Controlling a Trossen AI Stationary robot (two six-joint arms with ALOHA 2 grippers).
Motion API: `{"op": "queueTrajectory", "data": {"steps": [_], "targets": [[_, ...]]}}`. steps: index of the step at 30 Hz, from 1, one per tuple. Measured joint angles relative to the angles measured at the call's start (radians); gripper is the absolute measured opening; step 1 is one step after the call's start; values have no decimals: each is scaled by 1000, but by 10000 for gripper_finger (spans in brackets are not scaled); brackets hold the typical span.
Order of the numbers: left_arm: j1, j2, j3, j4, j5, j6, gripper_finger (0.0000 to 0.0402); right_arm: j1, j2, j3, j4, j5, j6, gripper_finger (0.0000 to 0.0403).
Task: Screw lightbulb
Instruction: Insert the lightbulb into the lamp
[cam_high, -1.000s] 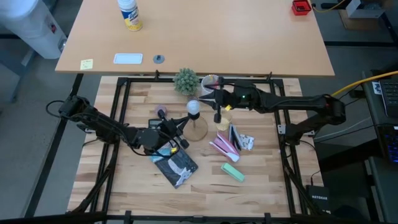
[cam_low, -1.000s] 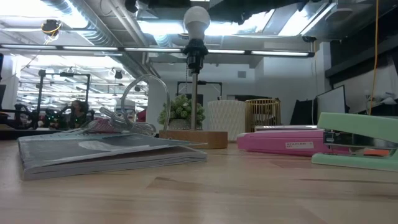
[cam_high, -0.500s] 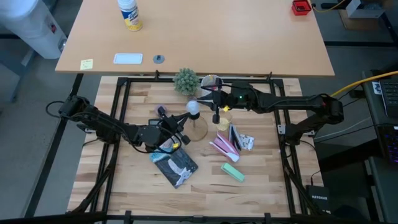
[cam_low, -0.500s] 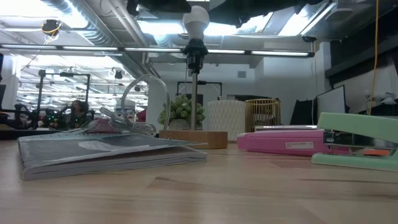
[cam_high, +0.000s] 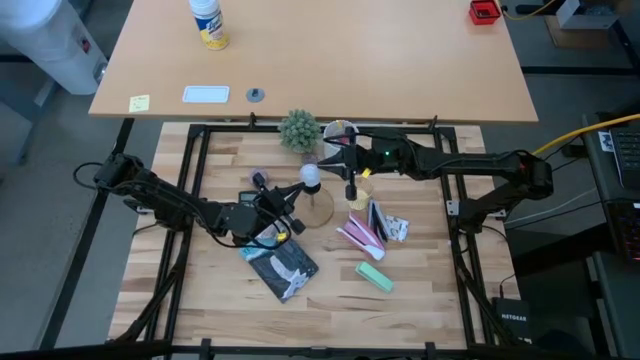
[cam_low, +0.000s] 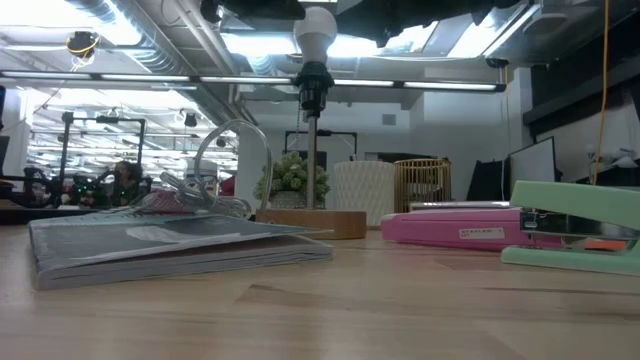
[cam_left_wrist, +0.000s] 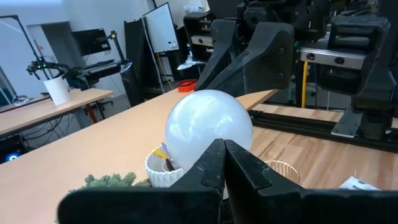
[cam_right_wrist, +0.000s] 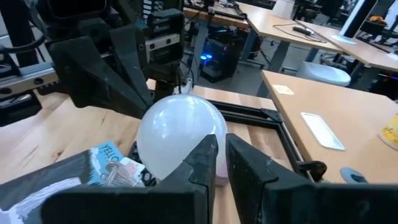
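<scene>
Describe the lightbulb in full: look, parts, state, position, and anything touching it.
The lightbulb is a small, round, whitish translucent globe, glossy with light reflections. It stands upright in the black socket atop a thin post rising from the round wooden base, near the table's middle. Its screw base is hidden in the socket. Both grippers sit shut close beside it; whether either touches the glass is unclear.

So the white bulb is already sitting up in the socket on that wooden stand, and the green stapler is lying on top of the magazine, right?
Not quite. The lightbulb does sit in the socket of the wooden stand, but the green stapler lies on the bare table, apart from the magazine. The high view shows the gap between them.
</scene>
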Motion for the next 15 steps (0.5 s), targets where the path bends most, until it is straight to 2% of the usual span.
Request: {"op": "queueTrajectory", "data": {"steps": [15], "targets": [[-8, 0, 0, -8, -16, 0, 1, 1, -2, 0, -8, -16, 2, 44]]}}
